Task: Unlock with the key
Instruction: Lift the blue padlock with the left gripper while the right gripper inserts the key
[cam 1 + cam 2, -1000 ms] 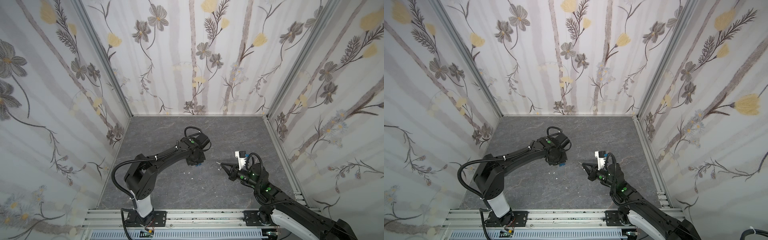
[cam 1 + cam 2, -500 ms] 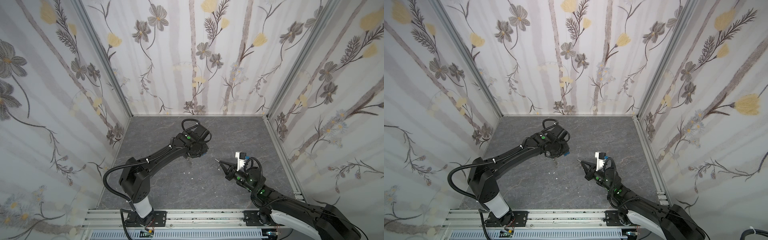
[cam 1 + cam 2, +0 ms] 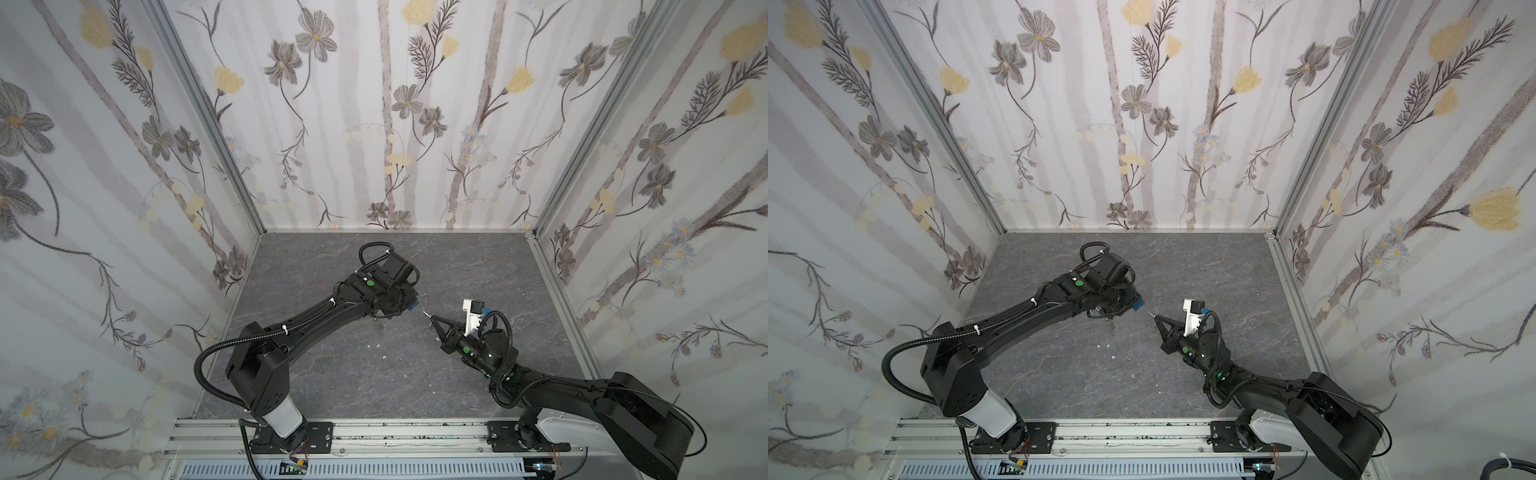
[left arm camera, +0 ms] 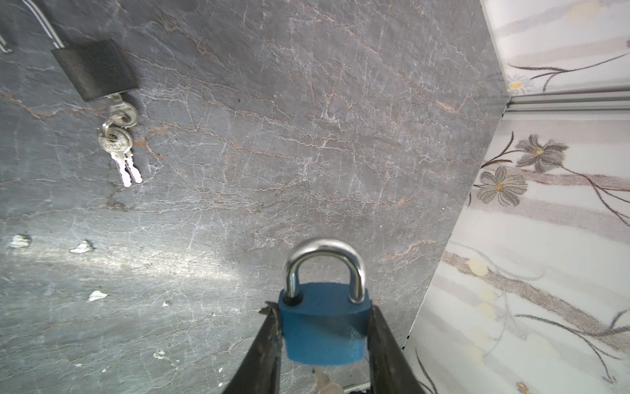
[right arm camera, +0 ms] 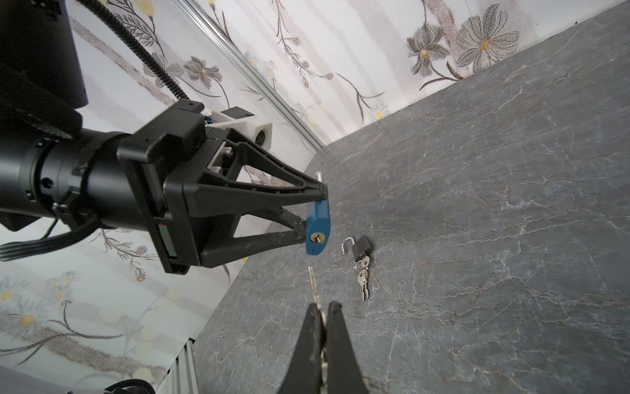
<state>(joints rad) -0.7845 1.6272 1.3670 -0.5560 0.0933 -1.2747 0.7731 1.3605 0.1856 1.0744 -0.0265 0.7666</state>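
Right wrist view: left tool clamps blue padlock; right tool pinches key just short of it; insertion pending, likely needing keyhole alignment.

Matte black arms. The left arm carries a ribbed cable and a green dot; the right gripper has tapered jaws beside a white camera mount.

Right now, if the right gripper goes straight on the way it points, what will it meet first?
Probably the blue padlock held by the left gripper: the key in the right gripper aims at its keyhole end, across a gap. Depth is unclear, so alignment is uncertain.
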